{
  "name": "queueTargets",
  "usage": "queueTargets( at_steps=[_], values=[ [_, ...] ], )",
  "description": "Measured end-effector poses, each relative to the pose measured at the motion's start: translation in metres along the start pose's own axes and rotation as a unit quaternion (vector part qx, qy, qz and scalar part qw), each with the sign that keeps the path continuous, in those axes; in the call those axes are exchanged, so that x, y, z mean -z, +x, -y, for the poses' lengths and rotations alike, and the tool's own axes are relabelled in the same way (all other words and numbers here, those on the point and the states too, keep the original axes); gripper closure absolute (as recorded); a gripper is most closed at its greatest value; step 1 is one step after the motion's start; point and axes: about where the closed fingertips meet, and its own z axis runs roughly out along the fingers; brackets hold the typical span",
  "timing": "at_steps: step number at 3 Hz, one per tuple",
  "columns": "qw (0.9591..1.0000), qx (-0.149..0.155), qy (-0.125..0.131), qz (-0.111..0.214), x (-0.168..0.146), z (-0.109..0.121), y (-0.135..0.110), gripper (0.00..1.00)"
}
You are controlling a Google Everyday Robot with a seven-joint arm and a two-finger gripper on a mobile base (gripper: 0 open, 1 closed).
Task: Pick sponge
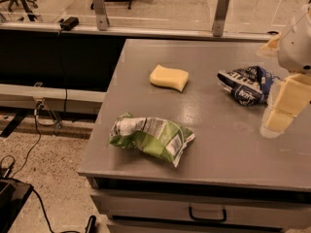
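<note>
The sponge [169, 77], a pale yellow foam block with rounded corners, lies flat on the grey table [228, 149], towards the back and a little left of the middle. My gripper [275, 122] hangs at the right edge of the view, above the table's right side. It is well to the right of the sponge and nearer the front, apart from it, and holds nothing that I can see.
A green-and-white chip bag [151, 137] lies near the table's front left. A crumpled dark blue bag [246, 84] lies at the right, just left of my gripper. The table has a drawer [208, 212] below its front edge. Cables run over the floor at the left.
</note>
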Motion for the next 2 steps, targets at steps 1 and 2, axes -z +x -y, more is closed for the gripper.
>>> queueTargets(
  at_steps=[1, 2],
  values=[
    [0.9987, 0.033, -0.020, 0.032, -0.019, 0.010, -0.029, 0.00],
    [0.9944, 0.062, -0.046, 0.071, -0.042, 0.025, -0.067, 0.00]
  ],
)
